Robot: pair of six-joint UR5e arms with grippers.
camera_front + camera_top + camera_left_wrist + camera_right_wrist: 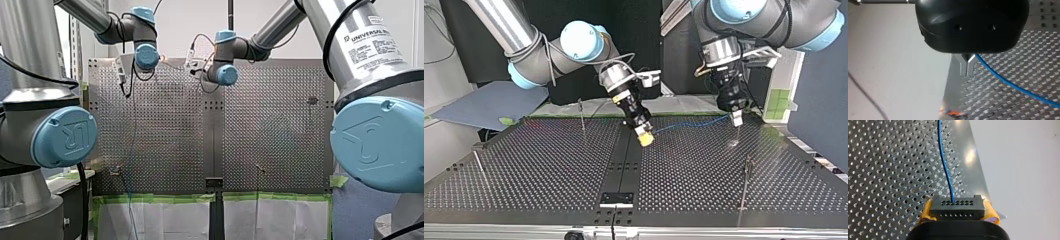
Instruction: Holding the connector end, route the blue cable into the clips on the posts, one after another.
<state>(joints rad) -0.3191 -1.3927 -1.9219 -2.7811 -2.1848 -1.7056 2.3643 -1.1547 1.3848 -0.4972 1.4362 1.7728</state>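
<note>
Right wrist view showed the yellow pads point(926, 210) of my right gripper point(957, 211) clamped on the black connector point(957, 206), with the blue cable point(944, 162) leaving toward twelve o'clock. My left gripper point(967, 67) looked closed around the cable. A taut, low line would help seat it on the post point(746, 172) at the top view's four o'clock on the perforated table point(549, 165).
</note>
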